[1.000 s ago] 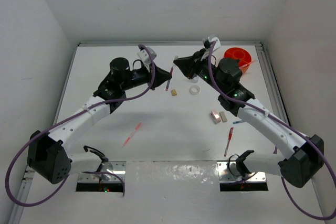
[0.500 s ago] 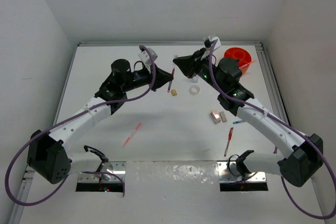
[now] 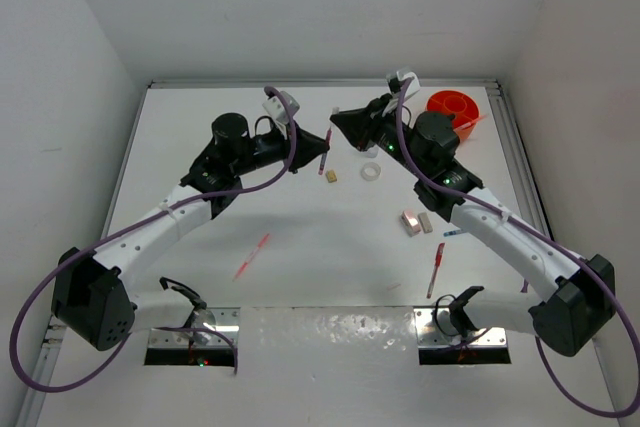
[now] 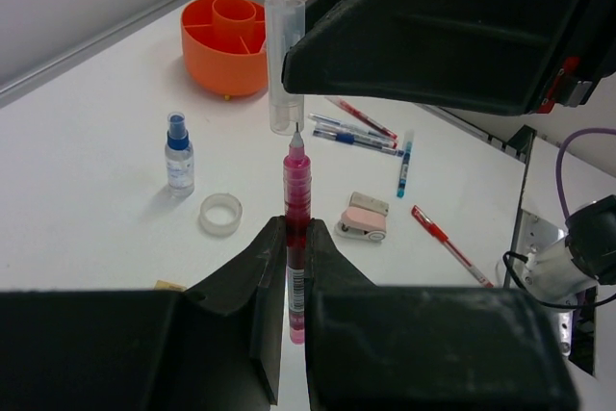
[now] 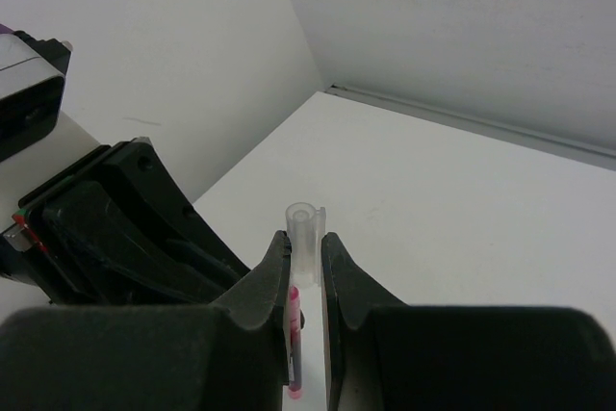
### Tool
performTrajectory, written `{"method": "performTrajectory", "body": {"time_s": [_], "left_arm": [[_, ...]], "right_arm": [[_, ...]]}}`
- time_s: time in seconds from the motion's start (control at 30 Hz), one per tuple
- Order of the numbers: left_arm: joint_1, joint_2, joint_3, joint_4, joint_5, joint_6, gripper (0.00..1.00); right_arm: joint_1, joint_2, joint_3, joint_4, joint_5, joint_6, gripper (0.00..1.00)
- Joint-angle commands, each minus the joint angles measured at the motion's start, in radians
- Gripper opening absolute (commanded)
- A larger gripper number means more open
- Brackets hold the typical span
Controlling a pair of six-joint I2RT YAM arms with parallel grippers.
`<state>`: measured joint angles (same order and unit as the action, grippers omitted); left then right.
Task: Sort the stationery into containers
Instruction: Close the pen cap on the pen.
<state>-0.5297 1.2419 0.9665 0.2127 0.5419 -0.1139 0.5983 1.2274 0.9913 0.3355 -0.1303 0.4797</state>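
Note:
My left gripper point(image 4: 294, 238) is shut on a pink pen point(image 4: 296, 190), held above the table with its tip pointing away. My right gripper point(image 5: 306, 257) is shut on a clear pen cap point(image 5: 304, 233). In the left wrist view the cap point(image 4: 285, 64) sits just above the pen's tip, in line with it. In the top view both grippers meet at the back middle, left point(image 3: 322, 147) and right point(image 3: 338, 119). The orange tub point(image 3: 452, 107) with divider compartments stands at the back right and also shows in the left wrist view point(image 4: 223, 31).
On the table lie a clear tape ring point(image 3: 372, 172), a tan eraser point(image 3: 330, 177), a pink and white stapler point(image 3: 412, 222), a red pen point(image 3: 436, 269), a pink pen point(image 3: 251, 257), a blue-capped bottle point(image 4: 177, 151) and blue pens point(image 4: 351, 137).
My left gripper has shifted slightly right with the pink pen, bringing its tip closer to the cap. The right gripper has barely moved.

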Motion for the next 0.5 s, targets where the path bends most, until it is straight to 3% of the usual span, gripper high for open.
{"method": "performTrajectory", "body": {"time_s": [0.0,0.47], "left_arm": [[-0.009,-0.025,-0.006,0.028,-0.023,-0.003,0.0],[-0.013,-0.024,-0.011,0.013,-0.036,0.01,0.0]], "right_arm": [[0.0,-0.026,0.001,0.042,0.0,0.007,0.0],[0.014,-0.023,0.013,0.053,0.012,-0.003,0.0]]}}
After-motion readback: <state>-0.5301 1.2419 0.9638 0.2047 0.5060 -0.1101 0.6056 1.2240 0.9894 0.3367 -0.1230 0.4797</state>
